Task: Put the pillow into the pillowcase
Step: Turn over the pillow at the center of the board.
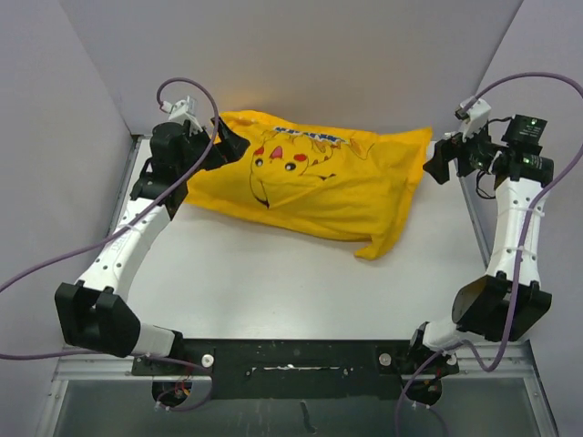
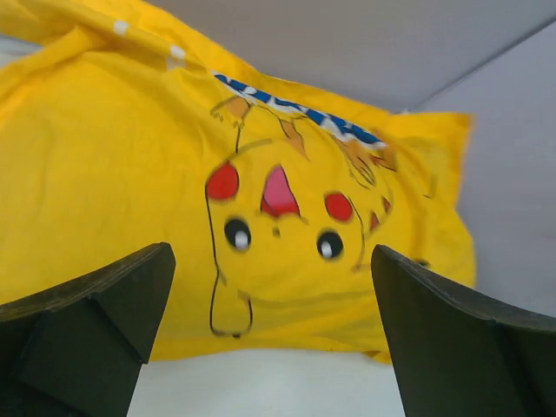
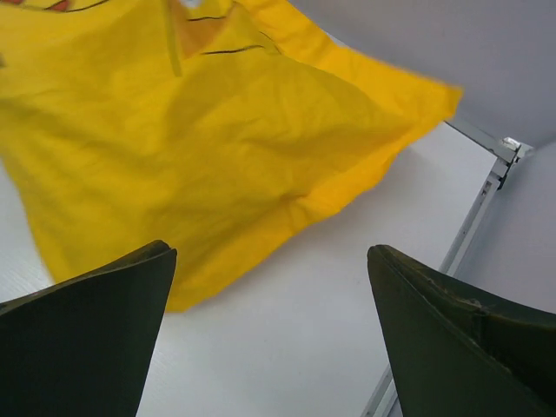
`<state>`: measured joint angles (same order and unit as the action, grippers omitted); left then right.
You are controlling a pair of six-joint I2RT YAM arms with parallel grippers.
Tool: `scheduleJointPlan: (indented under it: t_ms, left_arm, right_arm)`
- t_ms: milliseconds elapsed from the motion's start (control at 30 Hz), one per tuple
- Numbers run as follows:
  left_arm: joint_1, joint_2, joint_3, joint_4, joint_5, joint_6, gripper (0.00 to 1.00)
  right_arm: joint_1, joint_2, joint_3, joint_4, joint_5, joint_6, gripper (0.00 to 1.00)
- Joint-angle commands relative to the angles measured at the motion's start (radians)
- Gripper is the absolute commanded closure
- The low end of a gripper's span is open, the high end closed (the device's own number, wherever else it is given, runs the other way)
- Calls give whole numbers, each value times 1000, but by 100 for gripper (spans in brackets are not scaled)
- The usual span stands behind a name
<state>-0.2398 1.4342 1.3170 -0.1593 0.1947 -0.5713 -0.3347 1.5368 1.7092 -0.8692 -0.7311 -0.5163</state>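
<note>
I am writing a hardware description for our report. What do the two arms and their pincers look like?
The left arm and right arm have white links with bulky black joints, and a purple cable loops along each. The left pincer and right pincer have broad, dark, wedge-shaped fingers. A small green light glows on the right wrist.

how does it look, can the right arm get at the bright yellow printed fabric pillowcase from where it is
Probably yes. The right gripper is open just off the right end of the bright yellow printed fabric pillowcase, and its wrist view shows only bare white table between it and the cloth.
</note>
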Motion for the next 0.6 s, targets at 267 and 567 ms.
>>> scheduleJointPlan:
  t_ms: [267,567]
  left_arm:
    - [67,-290,-177,426,492,-211,2]
    - [90,-379,72,4,496,-5,2]
  right_arm:
    - [-140,-340,-276,349,-502,287,2]
    - [-175,-437,-116,428,-152,829,2]
